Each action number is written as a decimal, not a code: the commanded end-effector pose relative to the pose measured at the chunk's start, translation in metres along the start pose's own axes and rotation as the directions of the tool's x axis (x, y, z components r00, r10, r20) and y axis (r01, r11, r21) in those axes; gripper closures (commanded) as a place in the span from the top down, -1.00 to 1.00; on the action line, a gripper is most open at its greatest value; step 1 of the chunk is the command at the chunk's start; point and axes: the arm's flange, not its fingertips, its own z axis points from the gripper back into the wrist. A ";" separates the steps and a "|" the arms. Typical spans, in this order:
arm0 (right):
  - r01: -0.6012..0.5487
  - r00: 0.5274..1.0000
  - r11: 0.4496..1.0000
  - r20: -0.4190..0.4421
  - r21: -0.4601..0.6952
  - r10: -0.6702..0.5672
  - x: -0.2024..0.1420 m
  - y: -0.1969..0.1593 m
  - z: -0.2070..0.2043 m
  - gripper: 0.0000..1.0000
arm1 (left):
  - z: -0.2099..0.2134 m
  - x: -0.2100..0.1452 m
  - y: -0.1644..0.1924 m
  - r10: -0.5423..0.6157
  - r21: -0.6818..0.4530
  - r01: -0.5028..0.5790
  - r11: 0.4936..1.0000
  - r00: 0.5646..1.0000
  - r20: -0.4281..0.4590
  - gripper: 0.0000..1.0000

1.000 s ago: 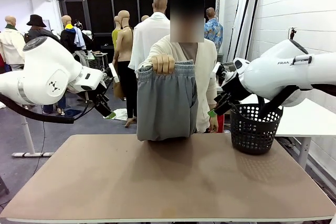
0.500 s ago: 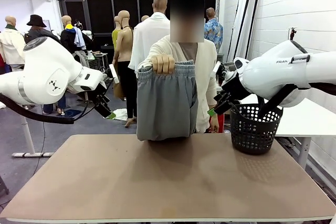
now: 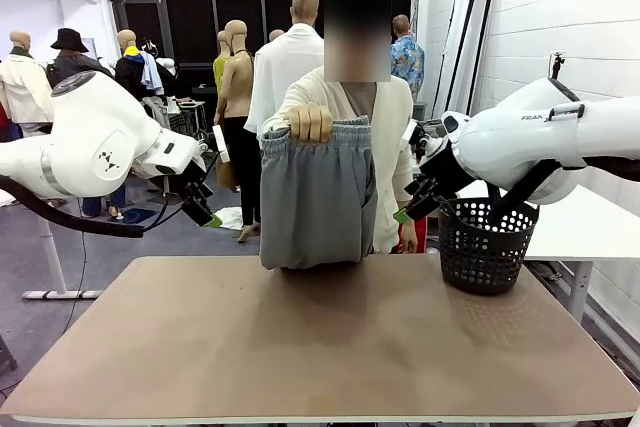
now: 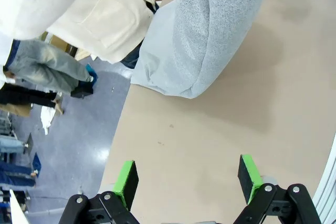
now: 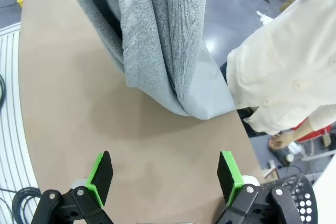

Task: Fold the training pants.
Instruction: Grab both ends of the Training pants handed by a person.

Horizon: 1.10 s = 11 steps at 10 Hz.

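- While the person stands at the far side, where are the training pants point(image 3: 318, 197) in the front view?
- They hang from the person's hand point(image 3: 310, 123), which pinches the gathered waistband at chest height. The lower fold reaches the far edge of the table point(image 3: 320, 347).
- And the arms there?
- The left gripper point(image 3: 200, 209) hovers off to the left of the pants, and the right gripper point(image 3: 410, 207) hovers to their right, beside the black basket point(image 3: 488, 247). Neither touches the cloth.
- What does the left wrist view give?
- The left gripper point(image 4: 187, 174) has its green pads spread wide with nothing between them, over bare tabletop. The grey pants point(image 4: 210, 30) droop ahead of it, with the person's cream cardigan point(image 4: 100, 14) beyond.
- And the right wrist view?
- The right gripper point(image 5: 164, 174) is also spread wide and empty. The pants point(image 5: 157, 40) hang ahead, their bottom edge at the table's rim, well apart from the pads. The basket point(image 5: 294, 192) shows at the corner.
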 end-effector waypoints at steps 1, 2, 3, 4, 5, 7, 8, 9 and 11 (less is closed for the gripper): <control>-0.022 0.997 0.999 0.068 0.036 0.019 -0.007 -0.023 -0.025 1.00 | -0.012 0.000 0.024 -0.076 -0.078 0.083 0.994 0.994 0.080 1.00; -0.030 0.995 0.999 0.095 0.041 0.026 -0.010 -0.027 -0.032 1.00 | -0.022 0.000 0.028 -0.098 -0.114 0.110 0.987 0.990 0.102 1.00; -0.042 0.993 0.998 0.117 0.046 0.036 -0.011 -0.029 -0.036 1.00 | -0.028 -0.001 0.032 -0.113 -0.133 0.128 0.983 0.987 0.114 1.00; -0.052 0.988 0.996 0.150 0.070 0.041 -0.013 -0.033 -0.042 1.00 | -0.034 -0.003 0.038 -0.127 -0.133 0.141 0.981 0.986 0.111 1.00; -0.060 0.983 0.995 0.175 0.084 0.044 -0.016 -0.036 -0.045 1.00 | -0.039 -0.003 0.041 -0.128 -0.122 0.141 0.982 0.985 0.112 1.00; -0.065 0.971 0.993 0.237 0.095 0.041 -0.016 -0.037 -0.048 1.00 | -0.048 -0.003 0.041 -0.157 -0.060 0.168 0.984 0.975 0.159 1.00; -0.065 0.965 0.992 0.261 0.107 0.035 -0.016 -0.038 -0.049 1.00 | -0.050 -0.003 0.043 -0.144 -0.017 0.149 0.989 0.972 0.187 1.00; -0.061 0.959 0.992 0.283 0.114 0.026 -0.018 -0.040 -0.050 1.00 | -0.052 -0.001 0.043 -0.133 0.028 0.130 0.991 0.967 0.220 1.00; -0.052 0.946 0.990 0.323 0.135 0.005 -0.018 -0.042 -0.058 1.00 | -0.055 0.000 0.042 -0.090 0.034 0.084 0.996 0.960 0.266 1.00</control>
